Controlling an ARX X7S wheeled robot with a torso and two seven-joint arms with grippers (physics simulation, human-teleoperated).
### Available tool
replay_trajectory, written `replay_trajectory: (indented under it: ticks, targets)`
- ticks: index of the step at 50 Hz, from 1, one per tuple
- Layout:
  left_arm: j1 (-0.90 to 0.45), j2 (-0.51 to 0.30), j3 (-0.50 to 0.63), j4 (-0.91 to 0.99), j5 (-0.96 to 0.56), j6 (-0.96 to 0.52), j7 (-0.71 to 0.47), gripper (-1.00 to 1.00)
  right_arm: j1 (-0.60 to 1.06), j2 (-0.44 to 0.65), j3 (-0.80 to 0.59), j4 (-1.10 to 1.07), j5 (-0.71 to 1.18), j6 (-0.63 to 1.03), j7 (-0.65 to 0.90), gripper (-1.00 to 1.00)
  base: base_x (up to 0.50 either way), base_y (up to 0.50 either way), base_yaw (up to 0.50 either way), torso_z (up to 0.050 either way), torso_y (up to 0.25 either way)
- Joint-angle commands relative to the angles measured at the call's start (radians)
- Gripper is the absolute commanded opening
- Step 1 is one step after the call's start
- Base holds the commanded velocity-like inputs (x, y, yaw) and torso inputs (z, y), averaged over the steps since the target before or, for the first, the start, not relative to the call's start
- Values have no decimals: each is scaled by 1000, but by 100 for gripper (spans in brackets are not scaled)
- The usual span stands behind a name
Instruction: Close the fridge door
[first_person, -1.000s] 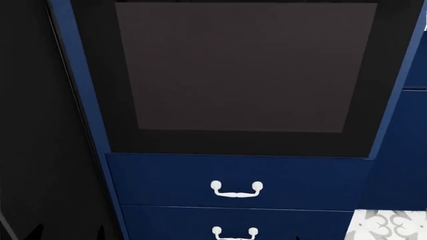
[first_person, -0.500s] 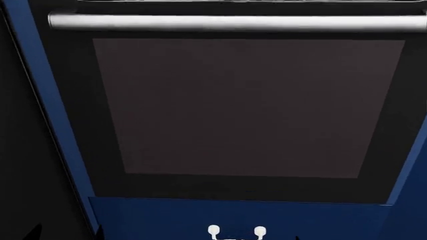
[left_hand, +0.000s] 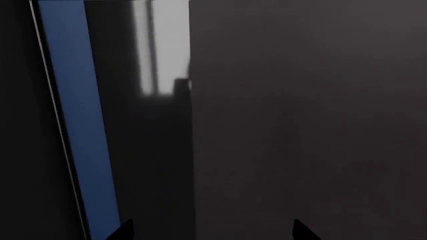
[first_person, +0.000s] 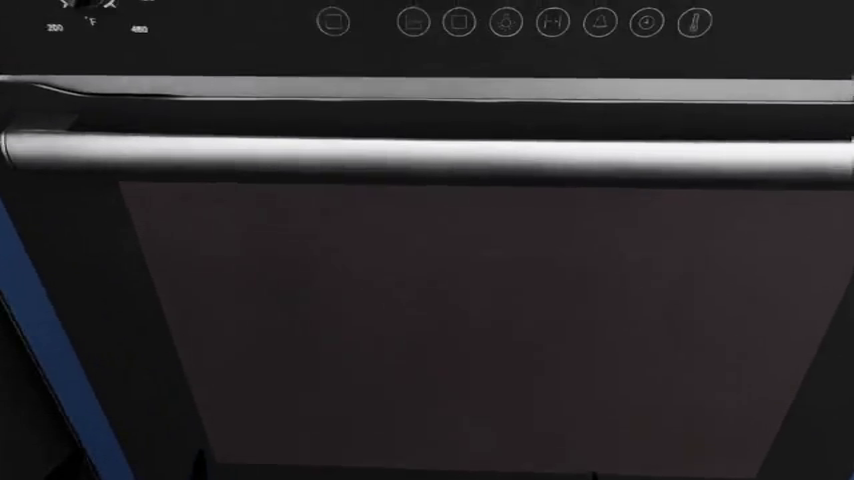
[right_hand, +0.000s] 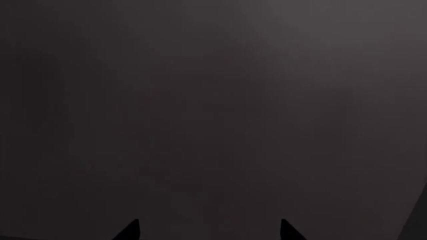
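Note:
The fridge door is out of view in every frame. My left gripper (left_hand: 213, 231) is open; only its two dark fingertips (left_hand: 125, 231) show, wide apart, with nothing between them, facing a dark glossy panel (left_hand: 300, 125). My right gripper (right_hand: 208, 231) is open too, its fingertips (right_hand: 287, 231) spread before a plain dark glass surface (right_hand: 213, 110). Dark gripper fingertips just show at the bottom edge of the head view.
A black glass oven door (first_person: 454, 330) fills the head view, with a horizontal silver bar (first_person: 427, 157) and a control panel (first_person: 507, 22) above it. A blue cabinet strip (first_person: 54, 380) runs down its left side, and the blue cabinet strip (left_hand: 77, 125) also shows in the left wrist view.
The head view has swung upward: the white-handled blue drawers have dropped out of sight, and the oven's silver bar and control panel have come into view.

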Motion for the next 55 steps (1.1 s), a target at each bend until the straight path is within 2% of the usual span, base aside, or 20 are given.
replay_trajectory:
  ticks: [1,5,13,20,26,28,31,42,55]
  targets:
    - [2,8,-4,-7,29,6,8,100,-1,-10,12,-1,-6,7,-10,100,500,0,0,0,0]
    - [-1,8,-2,-13,28,9,6,100,1,-9,10,1,-14,8,1,100,500,0,0,0,0]
    - [14,-1,-41,53,-25,-40,-19,100,9,-8,5,14,-9,4,-1,100,0,0,0,0,1]
    - [124,-64,-135,320,-128,-173,-81,100,11,-13,3,21,-2,-8,3,100,0,0,0,0,0]
    - [158,-133,-295,472,-257,-262,-142,100,11,-16,-4,11,-2,-6,9,100,0,0,0,0,0]
    - [110,-140,-407,419,-420,-303,-147,100,18,-19,-4,20,-1,-12,10,100,0,0,0,0,0]
    - [64,-149,-456,337,-448,-306,-153,100,22,-20,-4,22,3,-12,12,100,0,0,0,0,0]
    - [-82,-212,-592,115,-496,-311,-179,100,30,-21,-6,24,12,-14,20,100,0,0,0,0,0]
    - [-252,-286,-655,-43,-507,-337,-228,100,29,-18,-9,23,18,-22,28,100,0,0,0,0,0]
